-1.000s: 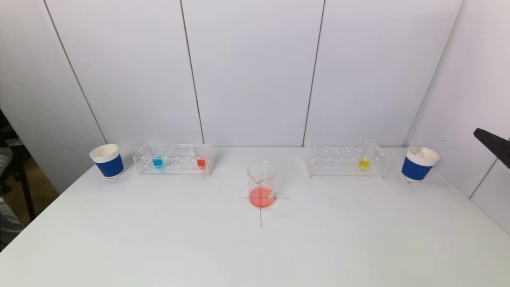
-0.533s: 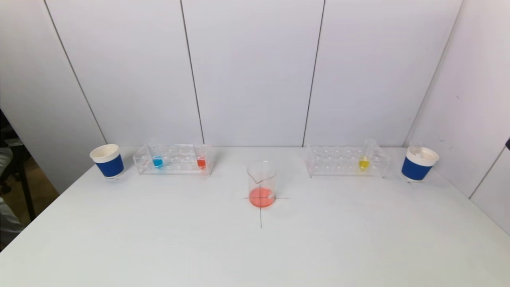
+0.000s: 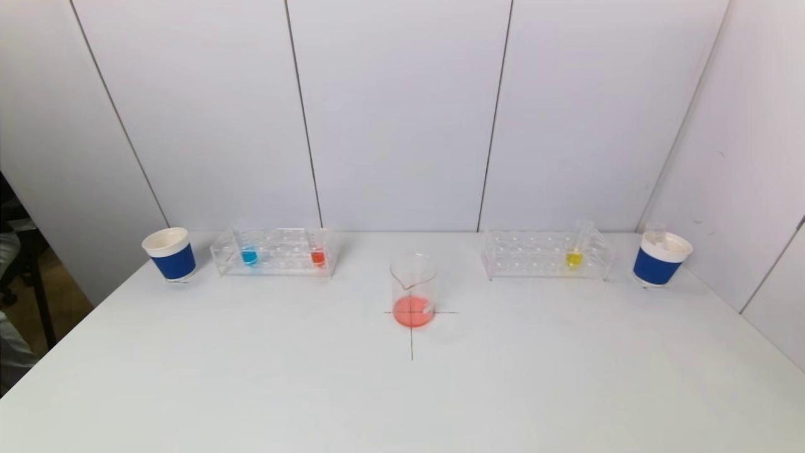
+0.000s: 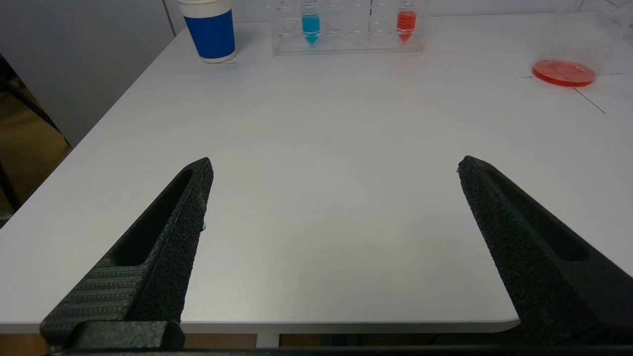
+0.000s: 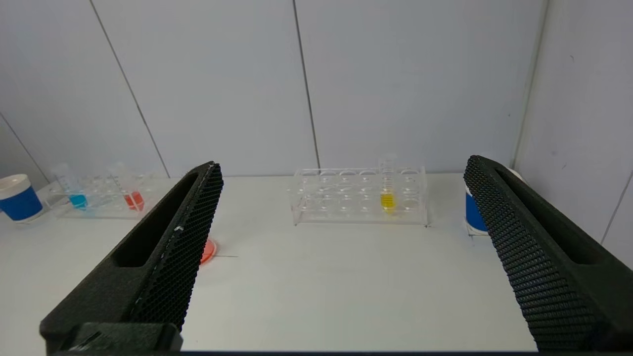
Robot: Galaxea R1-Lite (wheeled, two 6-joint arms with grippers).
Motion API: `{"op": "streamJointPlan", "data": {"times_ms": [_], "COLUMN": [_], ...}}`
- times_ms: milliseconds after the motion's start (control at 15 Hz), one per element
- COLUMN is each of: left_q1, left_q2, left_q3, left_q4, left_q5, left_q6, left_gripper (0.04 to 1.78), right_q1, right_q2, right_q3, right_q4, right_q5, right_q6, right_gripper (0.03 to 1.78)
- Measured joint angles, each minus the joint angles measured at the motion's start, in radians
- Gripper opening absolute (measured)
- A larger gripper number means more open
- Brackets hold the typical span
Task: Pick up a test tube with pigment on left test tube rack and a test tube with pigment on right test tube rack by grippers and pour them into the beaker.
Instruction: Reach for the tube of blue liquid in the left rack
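A clear beaker (image 3: pixel 413 290) with orange-red liquid at its bottom stands on a cross mark at the table's middle. The left clear rack (image 3: pixel 274 252) holds a blue-pigment tube (image 3: pixel 248 253) and a red-pigment tube (image 3: pixel 317 254). The right rack (image 3: pixel 547 254) holds a yellow-pigment tube (image 3: pixel 575 251). Neither gripper shows in the head view. My left gripper (image 4: pixel 334 168) hangs open and empty over the table's near left edge, far from the blue tube (image 4: pixel 310 22) and red tube (image 4: pixel 406 21). My right gripper (image 5: pixel 343 165) is open and empty, facing the yellow tube (image 5: pixel 387 197).
A blue-and-white paper cup (image 3: pixel 170 253) stands left of the left rack. Another cup (image 3: pixel 660 258) with an empty tube in it stands right of the right rack. White wall panels close the back and right side. The table (image 3: pixel 402 390) has wide bare surface in front.
The right gripper's dark finger, seen at the right edge of the head view a second ago, has withdrawn out of that view. Nothing on the table has moved.
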Motion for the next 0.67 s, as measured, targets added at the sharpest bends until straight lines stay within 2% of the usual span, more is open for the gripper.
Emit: {"op": "streamJointPlan", "data": {"times_ms": [133, 267, 467, 533, 667], "left_q1": [0.000, 0.000, 0.000, 0.000, 0.000], "left_q2": [0.000, 0.000, 0.000, 0.000, 0.000], "left_q3": [0.000, 0.000, 0.000, 0.000, 0.000], "left_q4": [0.000, 0.000, 0.000, 0.000, 0.000], "left_q5": [0.000, 0.000, 0.000, 0.000, 0.000], "left_q6": [0.000, 0.000, 0.000, 0.000, 0.000], "left_gripper": [1.73, 1.73, 1.73, 1.73, 1.73], "right_q1": [0.001, 0.003, 0.004, 0.004, 0.003], "right_q2": [-0.051, -0.122, -0.240, -0.277, -0.317], "right_q3": [0.016, 0.028, 0.045, 0.054, 0.068], "right_q4": [0.030, 0.105, 0.209, 0.222, 0.235], "right_q5": [0.021, 0.039, 0.042, 0.035, -0.026], "right_q6": [0.005, 0.010, 0.008, -0.001, -0.025], "right_gripper": [1.77, 1.77, 1.77, 1.77, 1.77]}}
